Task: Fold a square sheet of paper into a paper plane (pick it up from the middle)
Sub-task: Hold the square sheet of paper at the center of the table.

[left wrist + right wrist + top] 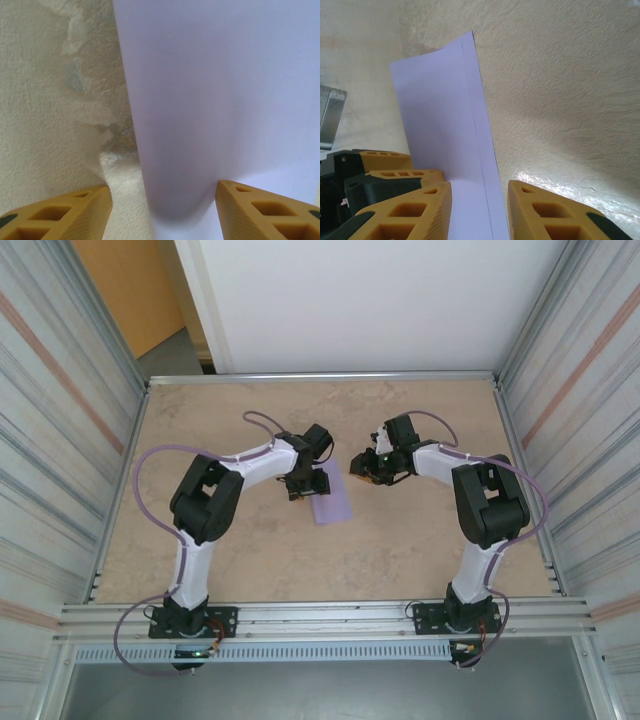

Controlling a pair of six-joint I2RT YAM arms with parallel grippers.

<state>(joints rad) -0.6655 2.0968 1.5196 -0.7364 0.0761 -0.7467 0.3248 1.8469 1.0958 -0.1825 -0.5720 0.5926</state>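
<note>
From above, the square sheet of paper (335, 505) lies on the tabletop (250, 560) about midway between the two arms, a pale lavender oblong whose long axis runs roughly from the near edge to the far edge. The left gripper (303, 483) stands over its far left corner. The right gripper (362, 468) sits just beside its far right corner, so the left arm looks the nearer of the two. In the left wrist view the sheet (215, 100) is smooth and matte and bows up in a soft rounded hump, its end falling between the ribbed yellow fingers (65, 215). Those jaws are spread, with mottled, rough-textured tabletop (50, 100) showing between the left finger and the hump, so nothing is pinched. In the right wrist view the sheet (440, 110) reaches straight ahead, away from the jaws. A fine line runs parallel to its right edge, which suggests a doubled layer. The right jaws stand partly apart with the paper showing in the gap; I cannot tell whether they touch it. The left arm's fingers (390, 160) sit against the sheet's left side.
</note>
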